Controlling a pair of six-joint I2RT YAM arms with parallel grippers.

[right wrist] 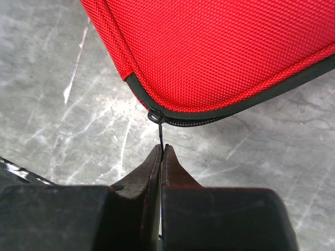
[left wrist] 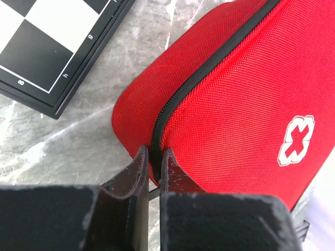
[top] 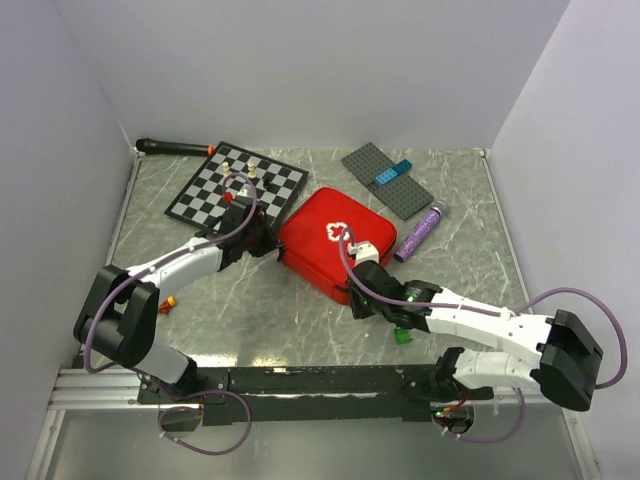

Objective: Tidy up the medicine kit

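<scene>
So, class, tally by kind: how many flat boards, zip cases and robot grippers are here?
Boards: 2, chessboard and grey studded plate
Zip cases: 1, medicine kit
Grippers: 2, left gripper and right gripper
Total: 5

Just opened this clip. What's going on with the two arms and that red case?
Both arms are working on the medicine kit, which lies closed on the table beside the chessboard. The right gripper is pinched shut on the thin black zipper pull at the kit's near corner. The left gripper is closed on the zip seam at the kit's left corner, apparently steadying it. The lid is down, so opening has not visibly begun.
</scene>
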